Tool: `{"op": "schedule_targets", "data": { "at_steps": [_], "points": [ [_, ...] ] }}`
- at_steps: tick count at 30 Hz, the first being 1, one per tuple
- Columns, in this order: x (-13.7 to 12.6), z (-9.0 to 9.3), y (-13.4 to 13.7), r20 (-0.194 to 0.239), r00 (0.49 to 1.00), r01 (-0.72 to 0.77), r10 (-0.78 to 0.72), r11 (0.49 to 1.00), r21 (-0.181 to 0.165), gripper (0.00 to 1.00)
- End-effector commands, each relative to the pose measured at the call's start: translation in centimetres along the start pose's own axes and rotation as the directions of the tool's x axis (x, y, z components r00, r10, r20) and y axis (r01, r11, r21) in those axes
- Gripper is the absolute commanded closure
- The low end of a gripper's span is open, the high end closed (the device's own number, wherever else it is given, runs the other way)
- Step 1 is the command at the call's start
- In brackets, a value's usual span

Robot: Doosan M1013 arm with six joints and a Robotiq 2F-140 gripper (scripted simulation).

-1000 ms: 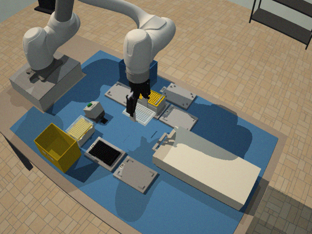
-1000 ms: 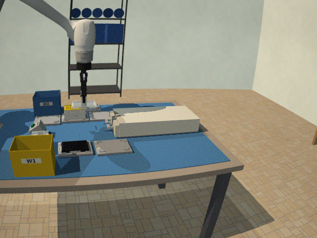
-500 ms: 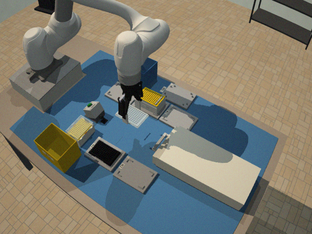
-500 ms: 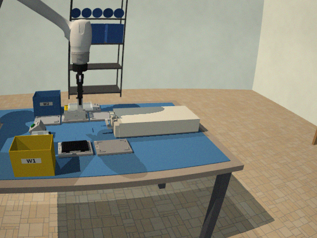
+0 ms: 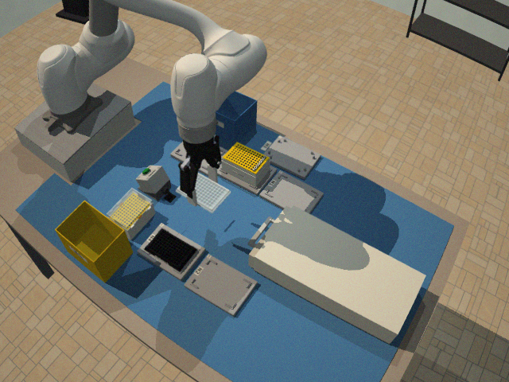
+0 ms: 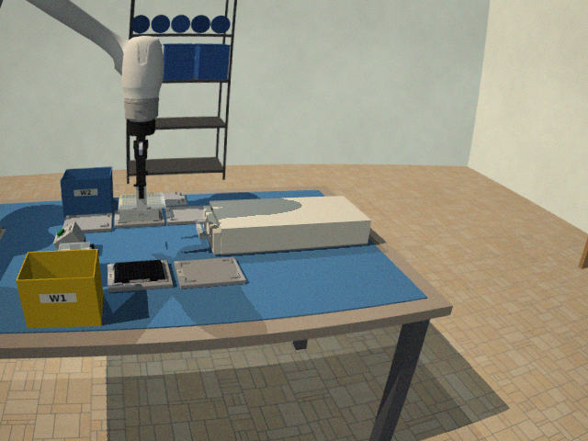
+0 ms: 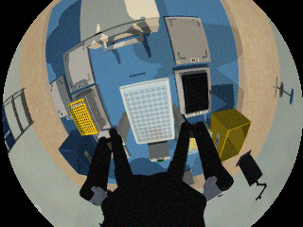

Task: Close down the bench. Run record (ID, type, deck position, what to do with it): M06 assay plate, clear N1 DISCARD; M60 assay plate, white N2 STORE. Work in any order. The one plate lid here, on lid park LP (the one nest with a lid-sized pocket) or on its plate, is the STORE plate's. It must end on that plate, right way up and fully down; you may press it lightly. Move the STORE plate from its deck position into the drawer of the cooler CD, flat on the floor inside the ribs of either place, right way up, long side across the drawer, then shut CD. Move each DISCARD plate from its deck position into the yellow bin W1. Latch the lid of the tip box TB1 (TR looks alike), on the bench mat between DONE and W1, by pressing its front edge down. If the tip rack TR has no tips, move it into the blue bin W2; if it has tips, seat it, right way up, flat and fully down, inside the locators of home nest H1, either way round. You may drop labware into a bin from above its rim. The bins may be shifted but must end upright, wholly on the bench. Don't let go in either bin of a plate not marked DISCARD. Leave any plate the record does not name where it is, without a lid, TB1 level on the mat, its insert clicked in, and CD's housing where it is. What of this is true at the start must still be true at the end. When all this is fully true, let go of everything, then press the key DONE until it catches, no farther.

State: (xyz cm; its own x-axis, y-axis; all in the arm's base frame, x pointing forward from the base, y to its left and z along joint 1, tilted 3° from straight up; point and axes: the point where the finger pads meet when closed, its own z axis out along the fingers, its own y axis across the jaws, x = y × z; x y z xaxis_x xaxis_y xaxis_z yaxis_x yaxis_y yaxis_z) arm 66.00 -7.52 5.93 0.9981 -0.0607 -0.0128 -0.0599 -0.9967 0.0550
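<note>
Now | end effector clamps clear plate | above blue mat

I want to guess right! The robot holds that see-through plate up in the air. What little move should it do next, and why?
Probably carry it sideways toward the open yellow bin. The hand is shut on the clear, grid-patterned plate, which hangs above the blue mat, not yet over the bin. It looks like the discard plate, so it belongs there.

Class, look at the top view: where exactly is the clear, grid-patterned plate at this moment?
The clear plate hangs in the end effector, above the blue mat, between the green-buttoned key box and the yellow-topped tip rack.
</note>
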Motion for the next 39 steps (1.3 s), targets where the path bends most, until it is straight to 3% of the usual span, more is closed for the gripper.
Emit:
{"op": "schedule_targets", "data": {
  "at_steps": [1, 39],
  "points": [
    [-0.3, 0.0, 0.5, 0.000, 1.000, 0.000, 0.000, 1.000, 0.000, 1.00],
    [-5.5, 0.0, 7.9, 0.000, 1.000, 0.000, 0.000, 1.000, 0.000, 1.00]
  ]
}}
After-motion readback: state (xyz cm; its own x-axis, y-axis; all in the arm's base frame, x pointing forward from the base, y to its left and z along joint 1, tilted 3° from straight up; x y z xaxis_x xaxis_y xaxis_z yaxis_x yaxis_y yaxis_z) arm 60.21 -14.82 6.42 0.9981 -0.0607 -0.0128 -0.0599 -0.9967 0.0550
